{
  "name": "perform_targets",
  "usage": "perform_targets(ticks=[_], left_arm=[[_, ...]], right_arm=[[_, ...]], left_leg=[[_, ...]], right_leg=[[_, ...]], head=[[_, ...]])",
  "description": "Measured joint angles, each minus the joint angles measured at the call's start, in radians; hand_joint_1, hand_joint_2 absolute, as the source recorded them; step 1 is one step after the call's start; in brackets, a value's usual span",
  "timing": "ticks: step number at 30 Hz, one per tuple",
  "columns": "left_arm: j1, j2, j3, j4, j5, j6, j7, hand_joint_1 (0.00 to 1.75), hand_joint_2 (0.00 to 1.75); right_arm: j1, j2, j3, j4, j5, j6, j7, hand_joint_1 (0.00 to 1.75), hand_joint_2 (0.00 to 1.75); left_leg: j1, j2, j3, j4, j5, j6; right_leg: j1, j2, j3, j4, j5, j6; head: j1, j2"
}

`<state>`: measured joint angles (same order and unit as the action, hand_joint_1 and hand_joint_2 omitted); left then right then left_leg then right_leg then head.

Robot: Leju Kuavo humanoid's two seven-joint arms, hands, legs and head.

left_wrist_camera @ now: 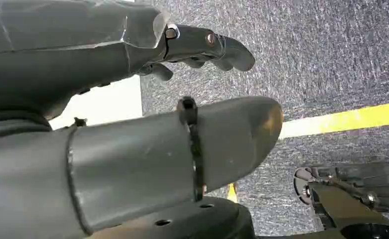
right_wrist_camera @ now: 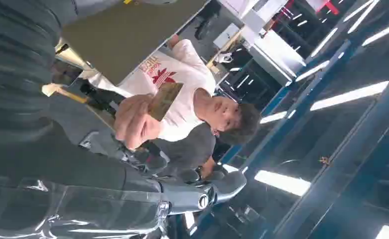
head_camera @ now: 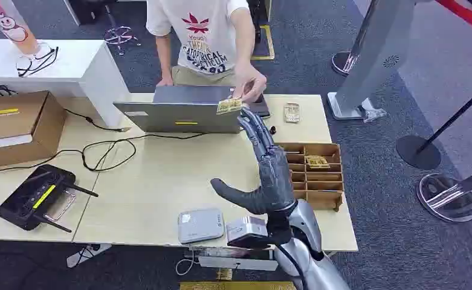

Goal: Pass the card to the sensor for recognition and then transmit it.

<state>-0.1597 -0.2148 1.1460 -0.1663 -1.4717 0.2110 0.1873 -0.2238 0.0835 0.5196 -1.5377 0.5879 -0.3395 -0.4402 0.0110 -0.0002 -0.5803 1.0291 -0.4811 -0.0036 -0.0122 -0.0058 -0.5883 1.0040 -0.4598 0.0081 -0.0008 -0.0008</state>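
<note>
Grey, dark-fingered right hand point(head_camera: 268, 175) rises over the pale wooden bench point(head_camera: 161, 181) in the head view, fingers extended and spread, thumb out to the side, holding nothing. Just beyond its fingertips a person's hand point(head_camera: 250, 87) pinches the small gold-patterned card point(head_camera: 229, 106); whether card and fingertips touch cannot be told. Behind the card lies a grey laptop point(head_camera: 182, 112). Beside the right hand stands a brown compartmented cardboard tray point(head_camera: 315, 175) with a similar card in one compartment; another lies on the bench beyond the tray. Near the wrist sits a flat white sensor box point(head_camera: 201, 225). Well to the far side rest a black remote controller and a brown cardboard box point(head_camera: 17, 125).

Left wrist view: the left hand point(left_wrist_camera: 147, 114) hangs above grey carpet with a yellow line point(left_wrist_camera: 341, 119), fingers loosely curled, thumb apart, nothing held.

Right wrist view: past the hand's fingers point(right_wrist_camera: 202, 191), the person's hand point(right_wrist_camera: 135, 124) holds the card point(right_wrist_camera: 165, 99) edge-up.
</note>
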Motion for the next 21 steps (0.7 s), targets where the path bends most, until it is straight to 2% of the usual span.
perform_targets(ticks=[3,6,9,13,16,21], left_arm=[[-0.001,0.0,-0.003,0.0,0.006,-0.001,0.001,0.0,0.0],[-0.002,0.0,-0.009,0.0,0.016,-0.003,0.001,0.0,0.0],[-0.002,0.001,-0.014,0.0,0.025,-0.003,0.001,0.0,0.0],[-0.002,0.001,-0.018,0.0,0.032,-0.003,0.001,0.0,0.0],[-0.004,0.002,-0.024,0.0,0.032,-0.009,0.006,0.0,0.0],[-0.008,0.002,-0.027,-0.002,0.039,-0.013,0.01,0.0,0.0]], right_arm=[[-0.023,-0.006,0.015,0.013,0.06,-0.048,0.0,0.0,1.75],[-0.068,-0.011,0.041,0.053,0.159,-0.134,0.005,0.0,1.75],[-0.127,-0.018,0.071,0.112,0.276,-0.227,0.028,0.0,1.75],[-0.199,-0.024,0.102,0.198,0.385,-0.297,0.071,0.0,1.75],[-0.244,-0.026,0.117,0.265,0.452,-0.339,0.103,0.0,1.75],[-0.317,-0.028,0.135,0.362,0.554,-0.348,0.166,0.0,1.75]], left_leg=[[0.0,0.0,0.0,0.0,0.0,0.0],[0.0,0.0,0.0,0.0,0.0,0.0],[0.0,0.0,0.0,0.0,0.0,0.0],[0.0,0.0,0.0,0.0,0.0,0.0],[0.0,0.0,0.0,0.0,0.001,0.0],[0.0,0.0,0.0,0.0,0.001,0.0]], right_leg=[[0.0,0.0,0.0,0.0,0.0,0.0],[0.0,0.0,0.0,0.0,0.0,0.0],[0.0,0.0,0.0,0.0,0.0,0.0],[0.0,0.0,0.0,0.0,0.001,0.0],[0.0,0.0,0.0,0.0,0.001,0.0],[0.0,0.0,0.0,0.0,0.001,0.0]], head=[[0.0,0.0],[0.0,0.0],[0.0,0.0],[0.0,0.0],[0.0,0.0],[0.0,0.0]])
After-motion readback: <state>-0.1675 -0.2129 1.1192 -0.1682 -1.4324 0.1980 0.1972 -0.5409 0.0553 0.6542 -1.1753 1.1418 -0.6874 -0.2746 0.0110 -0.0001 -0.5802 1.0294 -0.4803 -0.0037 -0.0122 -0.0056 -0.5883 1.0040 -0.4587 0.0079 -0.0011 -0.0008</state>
